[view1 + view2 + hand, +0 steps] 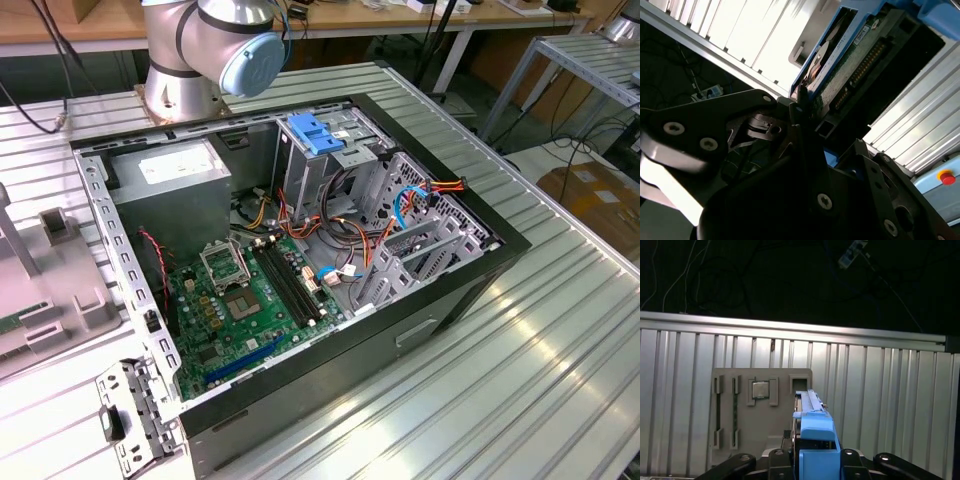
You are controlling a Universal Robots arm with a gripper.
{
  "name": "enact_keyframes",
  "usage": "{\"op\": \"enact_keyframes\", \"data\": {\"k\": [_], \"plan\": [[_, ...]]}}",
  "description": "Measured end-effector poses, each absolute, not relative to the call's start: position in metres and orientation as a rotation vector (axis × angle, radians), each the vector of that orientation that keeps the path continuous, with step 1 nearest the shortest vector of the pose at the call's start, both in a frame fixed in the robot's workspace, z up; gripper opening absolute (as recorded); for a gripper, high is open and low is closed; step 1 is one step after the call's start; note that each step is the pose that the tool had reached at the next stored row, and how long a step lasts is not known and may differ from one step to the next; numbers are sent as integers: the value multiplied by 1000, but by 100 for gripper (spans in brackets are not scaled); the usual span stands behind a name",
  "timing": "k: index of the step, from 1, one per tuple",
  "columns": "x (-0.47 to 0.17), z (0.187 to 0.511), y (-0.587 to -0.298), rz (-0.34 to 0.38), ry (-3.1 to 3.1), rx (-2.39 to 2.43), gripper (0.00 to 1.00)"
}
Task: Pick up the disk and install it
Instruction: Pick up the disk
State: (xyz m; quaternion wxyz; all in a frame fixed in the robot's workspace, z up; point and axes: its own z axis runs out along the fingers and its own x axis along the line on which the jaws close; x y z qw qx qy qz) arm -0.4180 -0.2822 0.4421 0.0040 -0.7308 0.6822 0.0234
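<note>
Two fingers of the gripper (816, 457) pinch the disk (809, 402) by its blue carrier rails (817, 432); it juts straight ahead of them. Rigid, dense and probably shock-sensitive, it is best held on those rails, off its bare circuit board (837, 80). Beyond lies a grey holder tray (762, 412).

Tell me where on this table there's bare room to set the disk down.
Widest free patch: the bare table slats on the exterior view's right of the computer case. Crowded: the cables inside it, and the grey fixture on that view's left. The tool holds the disk.
</note>
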Motion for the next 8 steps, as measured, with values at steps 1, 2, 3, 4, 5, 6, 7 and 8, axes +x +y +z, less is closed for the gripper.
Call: {"op": "enact_keyframes", "data": {"k": [1, 2, 3, 4, 5, 6, 7, 8], "plan": [[-418, 443, -282, 73, 2138, -2290, 37], [-418, 445, -282, 73, 2138, -2290, 37], [-418, 446, -282, 73, 2138, -2290, 37], [-418, 447, -282, 73, 2138, -2290, 37], [-418, 448, -282, 73, 2138, -2290, 37], [-418, 450, -282, 73, 2138, -2290, 37], [-418, 451, -282, 73, 2138, -2290, 37], [-418, 452, -282, 73, 2138, -2290, 37]]}}
